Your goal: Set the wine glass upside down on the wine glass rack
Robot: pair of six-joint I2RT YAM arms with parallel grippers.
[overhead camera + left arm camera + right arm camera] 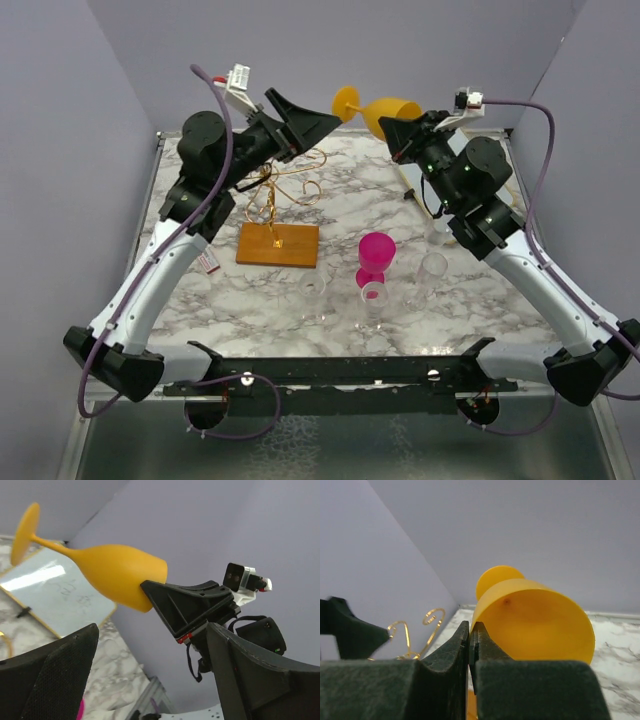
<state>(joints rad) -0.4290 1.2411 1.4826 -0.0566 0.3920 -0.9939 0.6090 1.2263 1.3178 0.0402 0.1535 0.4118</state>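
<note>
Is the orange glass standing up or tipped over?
The glass is tipped sideways, midair; the right fingers pinch its rim.

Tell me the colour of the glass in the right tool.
The wine glass is solid orange-yellow, bowl to foot; the left wrist view shows it best.

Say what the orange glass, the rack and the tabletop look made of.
The glass looks plastic: opaque, matte, even orange. The rack is thin shiny gold wire, likely metal, on a base that looks like orange-brown wood. The tabletop is white with grey marble veining; real stone or a printed surface, I cannot tell.
</note>
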